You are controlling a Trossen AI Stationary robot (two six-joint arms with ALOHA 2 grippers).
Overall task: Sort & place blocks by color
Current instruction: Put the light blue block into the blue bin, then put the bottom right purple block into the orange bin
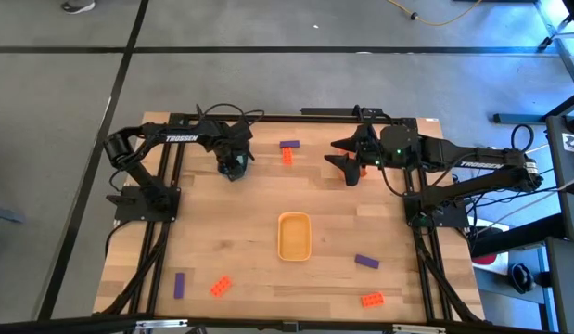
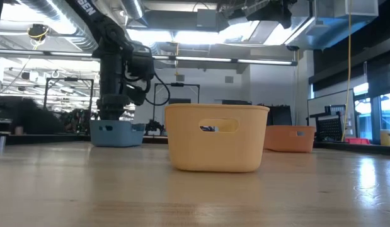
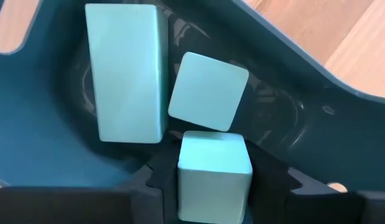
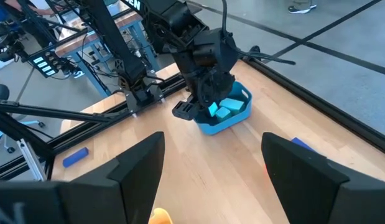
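Note:
My left gripper points down into the blue tray at the table's far left, opening around a mint-green block. Two more mint-green blocks lie on the tray floor beside it. My right gripper hangs open and empty above the table's far right. Purple blocks and orange-red blocks lie flat on the wood. My left gripper is opening around the mint-green block between its two fingers, coming from above and pointing down. The block stands upright inside the blue tray, close to the other two. Whether its underside rests on the tray floor is hidden by the block itself.
A yellow tray stands in the middle of the table. An orange tray stands at the far right, mostly under my right arm in the high view. Black frame rails run along both sides of the table.

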